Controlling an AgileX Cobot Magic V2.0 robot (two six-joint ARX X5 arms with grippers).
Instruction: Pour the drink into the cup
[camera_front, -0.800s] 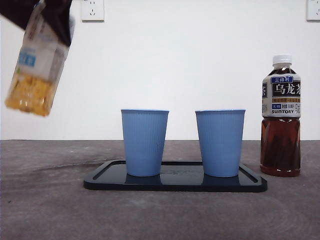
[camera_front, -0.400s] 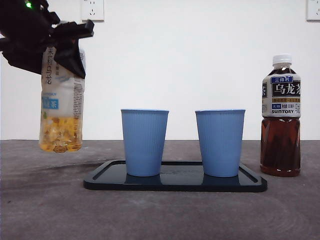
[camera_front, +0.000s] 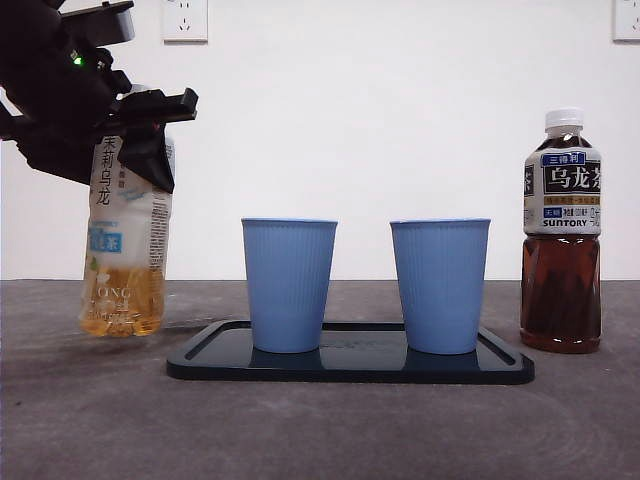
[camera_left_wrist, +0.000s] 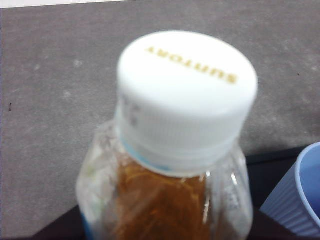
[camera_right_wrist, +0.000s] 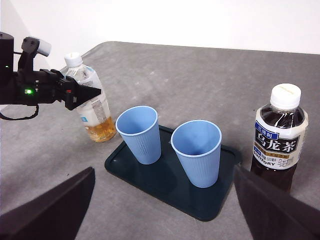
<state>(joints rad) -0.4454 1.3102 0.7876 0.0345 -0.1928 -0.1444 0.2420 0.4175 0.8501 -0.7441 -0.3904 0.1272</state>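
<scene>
A pale tea bottle (camera_front: 125, 250) with its white cap (camera_left_wrist: 187, 95) on stands upright, its base at table level, left of the tray. My left gripper (camera_front: 165, 135) is shut on its upper part, below the neck; it shows too in the right wrist view, the left gripper (camera_right_wrist: 82, 92) on the same bottle (camera_right_wrist: 95, 117). Two blue cups (camera_front: 289, 285) (camera_front: 440, 285) stand side by side on a black tray (camera_front: 350, 368). From above, both cups (camera_right_wrist: 139, 134) (camera_right_wrist: 196, 152) look blue inside. My right gripper (camera_right_wrist: 162, 215) hangs open, high above the table's near side.
A dark oolong tea bottle (camera_front: 562, 260) with a white cap stands right of the tray, seen as well in the right wrist view (camera_right_wrist: 277, 140). The grey table (camera_front: 320, 430) runs to a white wall with sockets (camera_front: 185, 20).
The pale bottle was tilted and high at the left a second ago. It has since turned upright and come down to the table, still in my left gripper.
</scene>
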